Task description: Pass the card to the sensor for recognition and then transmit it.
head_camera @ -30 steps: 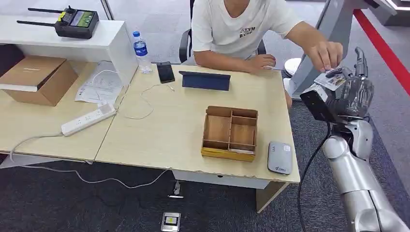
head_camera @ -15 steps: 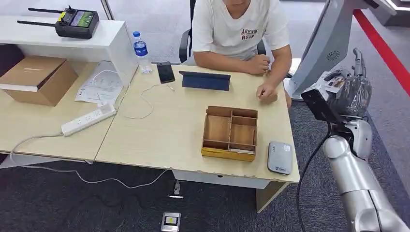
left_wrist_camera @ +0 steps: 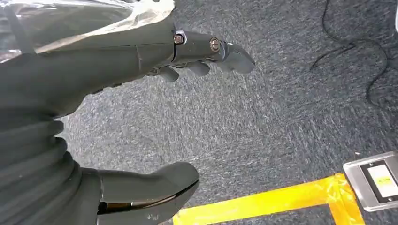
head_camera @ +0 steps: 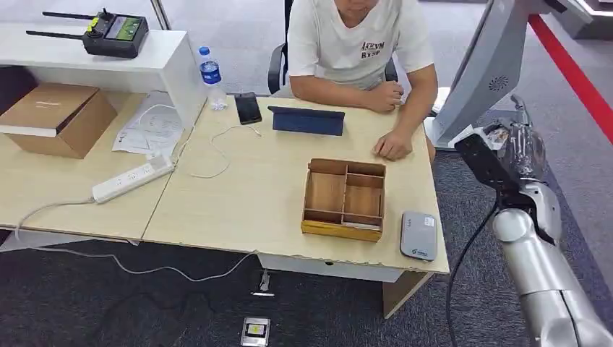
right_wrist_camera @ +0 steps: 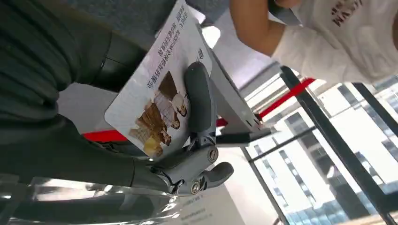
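Right wrist view shows my right hand [right_wrist_camera: 141, 140] gripping the card [right_wrist_camera: 159, 89], a finger laid across its printed face and the thumb behind it. My left hand [left_wrist_camera: 94, 117] hangs over the carpet, fingers [left_wrist_camera: 206, 51] apart and holding nothing. In the head view my right hand [head_camera: 517, 148] is raised off the right edge of the surface [head_camera: 238, 202], well apart from the grey sensor [head_camera: 418, 235] at its near right corner. To my mind the card is in hand and the scan step is not yet done; next I should bring it down and left over the sensor. Farther off sit the box [head_camera: 345, 199] and the person [head_camera: 361, 43].
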### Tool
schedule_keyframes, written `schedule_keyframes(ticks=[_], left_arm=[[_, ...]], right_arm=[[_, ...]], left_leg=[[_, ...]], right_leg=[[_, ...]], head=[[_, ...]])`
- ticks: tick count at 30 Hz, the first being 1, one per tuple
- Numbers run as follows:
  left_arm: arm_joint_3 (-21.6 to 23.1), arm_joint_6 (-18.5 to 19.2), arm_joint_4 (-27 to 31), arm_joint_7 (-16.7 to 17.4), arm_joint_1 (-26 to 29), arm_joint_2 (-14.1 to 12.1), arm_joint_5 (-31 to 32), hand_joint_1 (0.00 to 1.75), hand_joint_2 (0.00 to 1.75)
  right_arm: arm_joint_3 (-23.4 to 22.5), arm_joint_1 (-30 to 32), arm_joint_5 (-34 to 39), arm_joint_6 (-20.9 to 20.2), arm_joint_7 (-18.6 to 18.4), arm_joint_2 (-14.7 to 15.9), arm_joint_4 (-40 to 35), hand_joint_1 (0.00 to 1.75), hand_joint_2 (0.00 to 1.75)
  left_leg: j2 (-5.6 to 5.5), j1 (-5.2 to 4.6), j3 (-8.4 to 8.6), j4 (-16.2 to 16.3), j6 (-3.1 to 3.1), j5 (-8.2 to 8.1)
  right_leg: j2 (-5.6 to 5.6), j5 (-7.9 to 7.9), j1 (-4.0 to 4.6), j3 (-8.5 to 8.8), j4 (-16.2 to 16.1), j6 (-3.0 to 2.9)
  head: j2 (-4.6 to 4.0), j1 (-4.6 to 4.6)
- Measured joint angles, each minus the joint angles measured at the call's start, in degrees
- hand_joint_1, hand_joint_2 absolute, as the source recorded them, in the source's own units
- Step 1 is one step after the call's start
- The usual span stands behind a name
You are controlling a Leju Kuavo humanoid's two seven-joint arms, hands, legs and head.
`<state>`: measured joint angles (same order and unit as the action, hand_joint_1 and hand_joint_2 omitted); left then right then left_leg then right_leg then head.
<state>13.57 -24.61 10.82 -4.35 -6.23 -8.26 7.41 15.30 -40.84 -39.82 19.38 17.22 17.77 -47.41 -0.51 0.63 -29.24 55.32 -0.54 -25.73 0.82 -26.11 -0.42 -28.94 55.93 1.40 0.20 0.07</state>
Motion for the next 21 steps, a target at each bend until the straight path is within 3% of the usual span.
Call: schedule_keyframes(ticks=[5,12,21], left_arm=[[0.0,-0.1,0.0,1.0,0.1,0.1,-0.3,0.00,1.75],[0.0,-0.2,0.0,1.7,0.1,0.3,-0.8,0.00,1.75],[0.0,-0.2,0.0,1.6,0.1,0.3,-1.0,0.00,1.75]], right_arm=[[0.3,2.3,0.2,-3.8,-1.2,2.3,1.6,1.75,1.75],[0.7,6.6,1.3,-4.1,-1.3,4.5,5.5,1.75,1.75],[1.0,8.6,2.0,-4.1,-1.7,5.3,9.3,1.75,1.75]], left_leg=[[-0.01,0.00,-0.01,0.0,0.00,0.00],[-0.04,0.00,-0.07,0.0,0.00,0.00],[-0.01,0.00,-0.09,0.0,0.00,0.01]], right_leg=[[0.00,0.01,-0.01,-0.05,0.0,0.00],[0.00,0.01,0.00,-0.08,0.0,0.00],[0.00,0.01,0.00,-0.11,0.0,0.00]], head=[[0.00,-0.02],[0.00,0.00],[0.00,0.00]])
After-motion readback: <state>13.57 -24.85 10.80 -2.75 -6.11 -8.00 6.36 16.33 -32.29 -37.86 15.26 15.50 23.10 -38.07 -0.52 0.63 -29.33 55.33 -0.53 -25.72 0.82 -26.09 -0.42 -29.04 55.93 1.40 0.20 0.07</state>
